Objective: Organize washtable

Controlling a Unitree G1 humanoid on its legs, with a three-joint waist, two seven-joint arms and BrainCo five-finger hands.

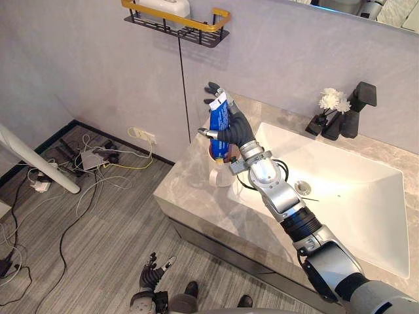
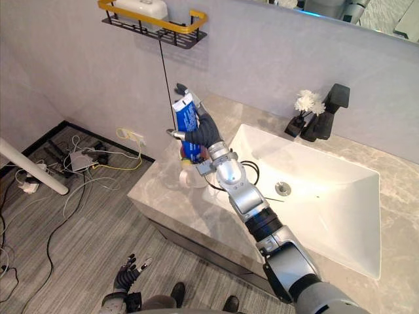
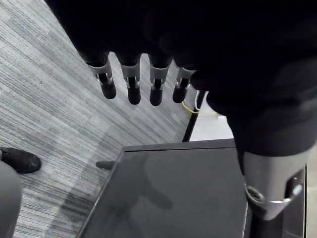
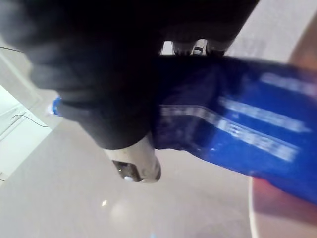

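Right hand opening round a toothpaste tube
Its lower end showed below that hand, over the cup at the sink's nine o'clock; blue, pale-printed, near upright. Left hand hung slack.

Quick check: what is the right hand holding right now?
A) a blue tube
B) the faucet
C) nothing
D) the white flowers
A: the right hand has its fingers nearly open round the blue tube, held up over the cup on the counter beside the sink.
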